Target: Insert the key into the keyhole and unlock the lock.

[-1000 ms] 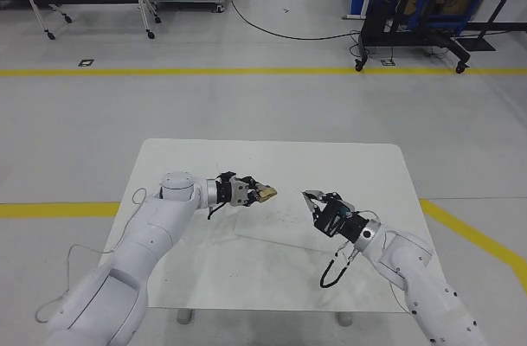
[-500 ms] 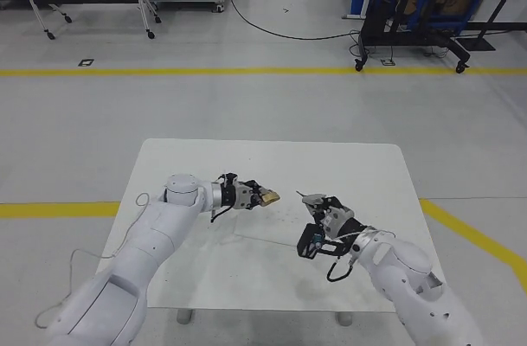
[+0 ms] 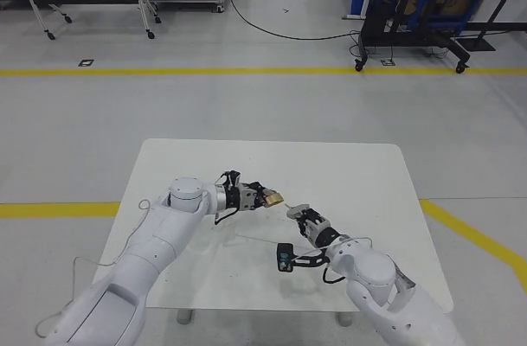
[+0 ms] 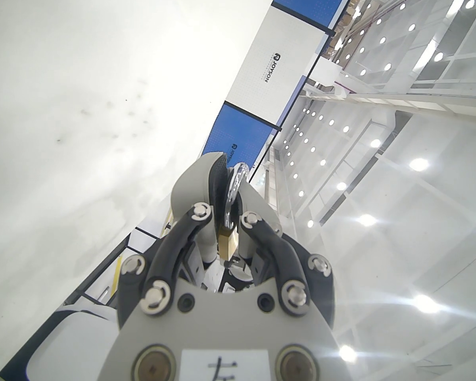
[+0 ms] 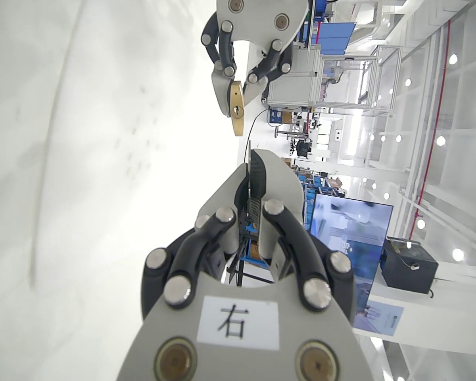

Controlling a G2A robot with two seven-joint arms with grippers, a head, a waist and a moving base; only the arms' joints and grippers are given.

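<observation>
My left gripper [image 3: 263,197]: clamped on lock [image 5: 236,101] | my right gripper [image 5: 254,160]: pinching key [image 5: 248,159] | tip near keyhole [image 5: 236,111], not inserted | insertion, turning outstanding

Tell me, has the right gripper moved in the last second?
Yes. In the top view the right gripper has drawn away from the table's right edge, toward the lock in the left gripper.

left gripper [image 4: 232,184]: both fingers pressed against the lock [image 4: 227,244] | lock: brass body out past the fingertips, silver shackle [image 4: 235,188] between the fingers, seen edge-on | table [image 4: 83,101]: white, dotted with dark specks | beyond: blue and white wall panels [image 4: 269,65], rows of ceiling lights [image 4: 418,164]
</observation>
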